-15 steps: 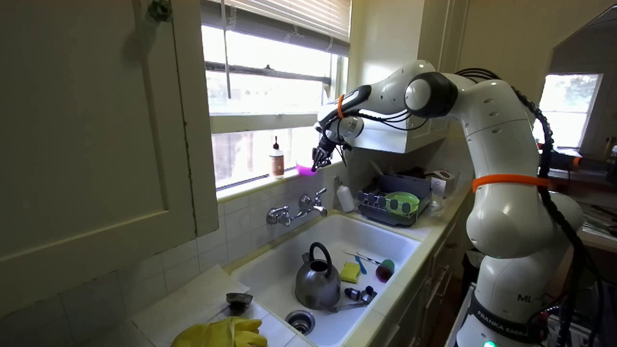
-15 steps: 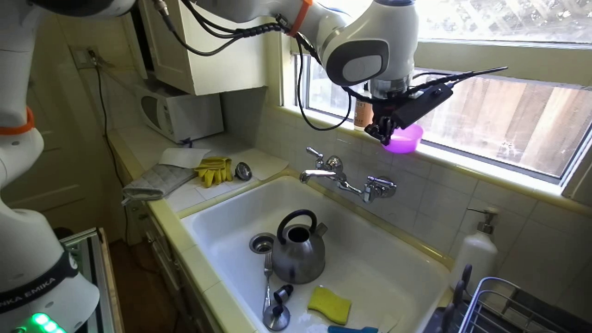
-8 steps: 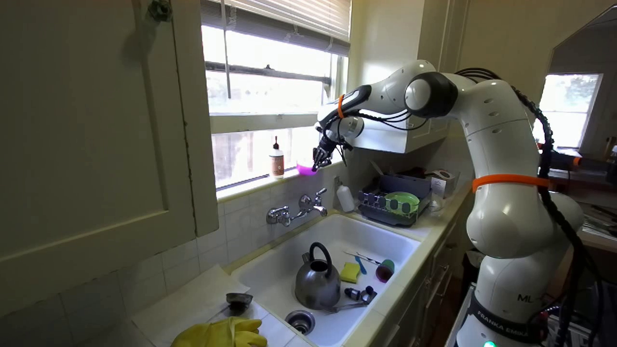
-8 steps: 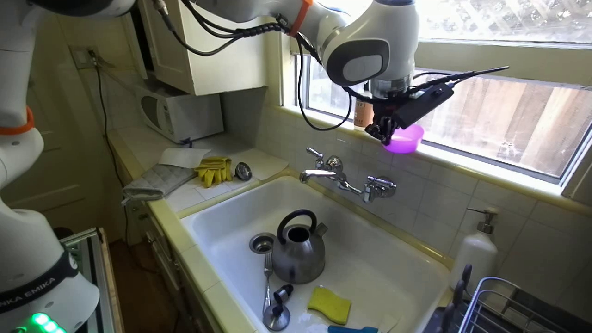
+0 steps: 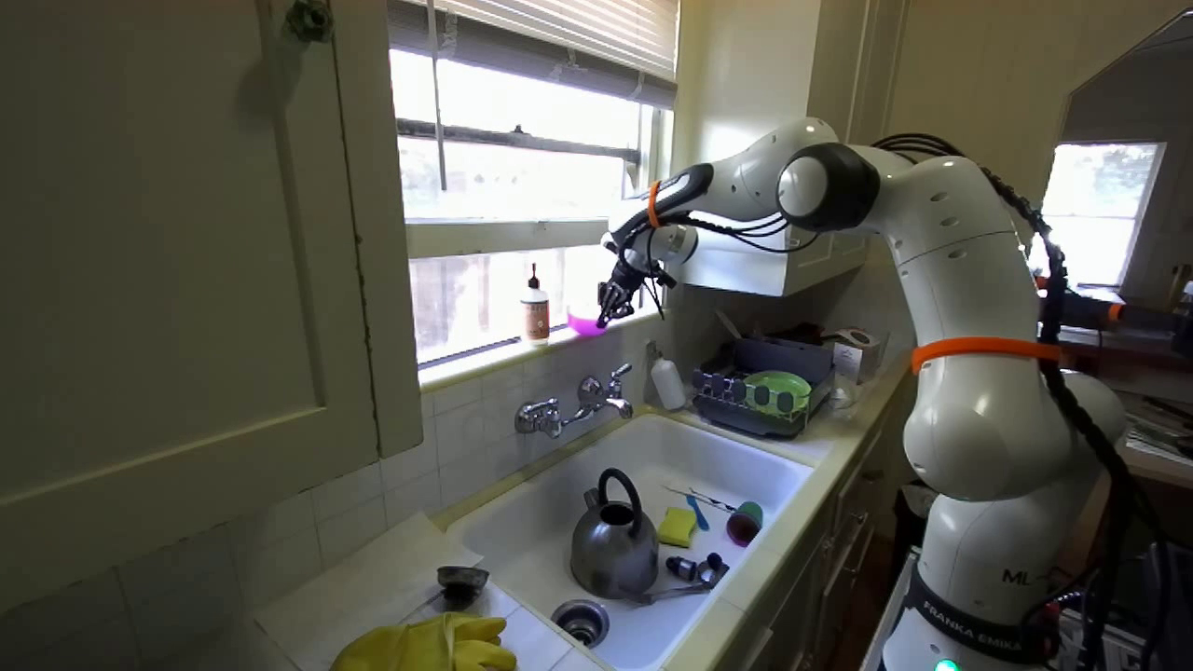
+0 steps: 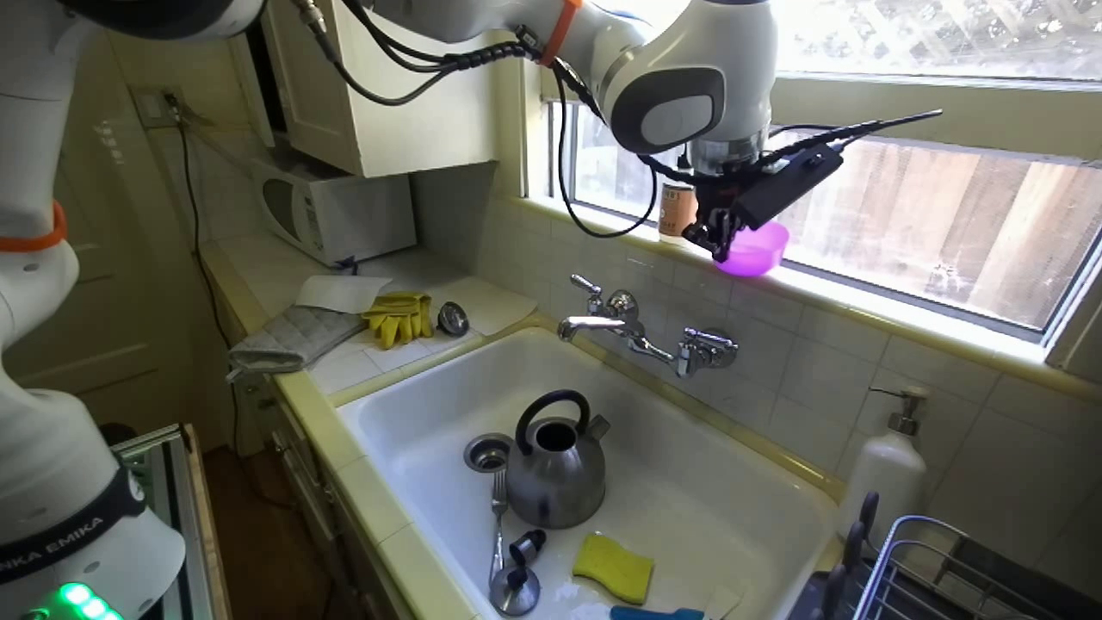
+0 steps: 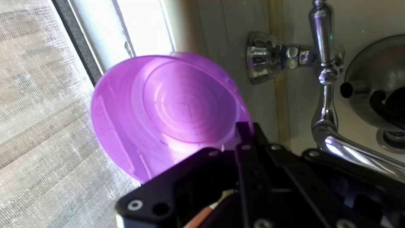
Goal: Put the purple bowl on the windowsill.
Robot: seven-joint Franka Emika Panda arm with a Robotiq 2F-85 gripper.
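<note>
Two black fingers (image 7: 243,139), low and right of centre in the wrist view, stand close together with a rim between them: the gripper (image 7: 250,126) is narrowed on the side of the purple bowl (image 7: 186,104). Pinching one thin side suits a mouth so wide and leaves the base free to be set down. The rim looks drawn out of round, probably because the plastic flexes under that one-sided hold. Just past the bowl, toward the upper left of the frame, runs the windowsill (image 7: 150,28). In both exterior views the bowl appears right at it, yet whether the base touches I cannot tell; I judge the placing nearly done, with lowering or release left. Left of the bowl in an exterior view, and apart from it, a bottle (image 5: 535,315) stands on the windowsill, likely why the bowl goes to its right. Farther off, at right in the wrist view, come the tap (image 7: 328,76) and then the kettle (image 7: 379,69), both clear of the bowl.
</note>
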